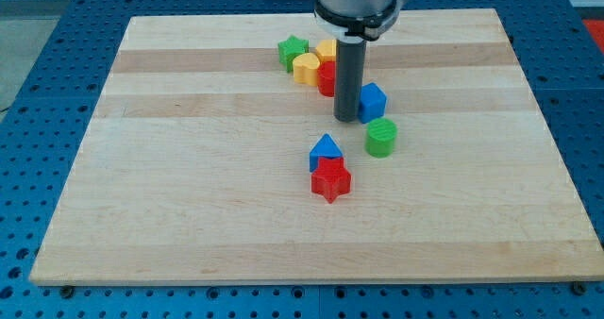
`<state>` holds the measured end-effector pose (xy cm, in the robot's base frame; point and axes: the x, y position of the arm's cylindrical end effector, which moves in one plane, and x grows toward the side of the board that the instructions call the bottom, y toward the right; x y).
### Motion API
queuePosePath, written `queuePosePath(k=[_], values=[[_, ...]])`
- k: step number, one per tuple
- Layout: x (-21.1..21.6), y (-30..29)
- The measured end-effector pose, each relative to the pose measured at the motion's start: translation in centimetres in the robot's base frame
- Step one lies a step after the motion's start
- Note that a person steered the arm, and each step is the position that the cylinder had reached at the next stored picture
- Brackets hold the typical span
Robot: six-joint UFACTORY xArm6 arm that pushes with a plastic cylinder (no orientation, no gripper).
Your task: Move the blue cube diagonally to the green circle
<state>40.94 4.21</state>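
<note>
The blue cube (373, 101) sits near the board's middle, just above the green circle (381, 137), a short green cylinder. The two are close, with a narrow gap between them. My tip (346, 119) is at the end of the dark rod, right against the blue cube's left side and up-left of the green circle.
A blue triangle block (326, 150) touches a red star (330, 179) below the tip. A green star (293, 50), two yellow blocks (307, 67) and a red block (327, 77) cluster at the view's top, partly behind the rod. Wooden board (189, 168) on a blue perforated table.
</note>
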Motion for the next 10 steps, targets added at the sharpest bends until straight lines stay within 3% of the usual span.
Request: queuePosePath(k=[3, 4, 7, 9, 10], values=[[3.5, 2.4], [2.3, 5.9], [-1.2, 0.0], [-1.3, 7.2], [-2.3, 7.7]])
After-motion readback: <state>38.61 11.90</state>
